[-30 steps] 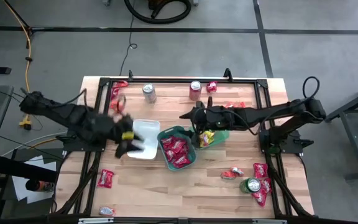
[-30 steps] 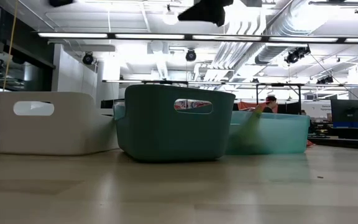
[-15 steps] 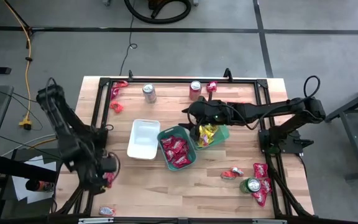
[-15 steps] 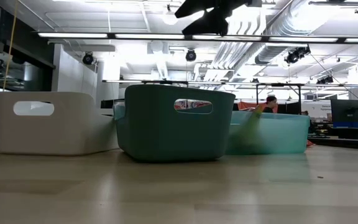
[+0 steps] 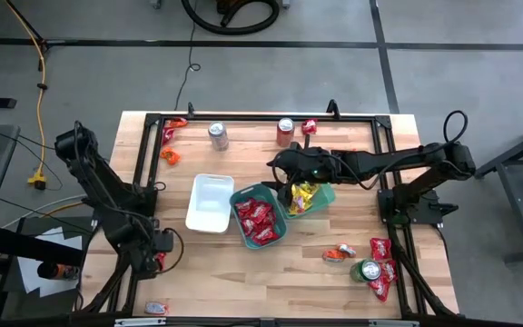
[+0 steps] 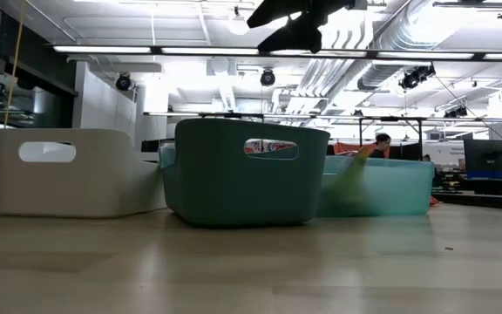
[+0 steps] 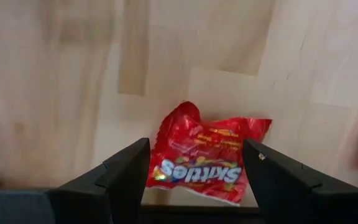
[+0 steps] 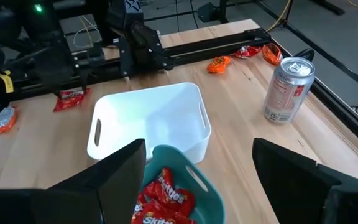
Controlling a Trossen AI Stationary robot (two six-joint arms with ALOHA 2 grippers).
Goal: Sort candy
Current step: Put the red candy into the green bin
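A red candy packet (image 7: 211, 142) lies flat on the wooden table near its left front corner. My left gripper (image 7: 194, 152) hangs open just above it, pointing down, one finger on either side (image 5: 159, 257); I see no touch. More red candy fills the teal bin (image 5: 260, 218), and yellow candy lies in the green bin (image 5: 305, 197). My right gripper (image 8: 199, 149) hovers open and holds nothing, above the bins at mid-table (image 5: 276, 167). In the low view it shows dark at the top (image 6: 295, 22).
A white bin (image 5: 211, 202) stands left of the teal one. Silver (image 5: 217, 135) and red (image 5: 285, 132) cans stand at the far edge, a green can (image 5: 368, 270) at the right front among red packets (image 5: 381, 247). Orange packets (image 5: 171, 155) lie far left.
My left gripper has swung from beside the white bin toward the table's near left corner and gone down over the red packet, tipping until it points straight down. It has stayed open. The packet has not moved.
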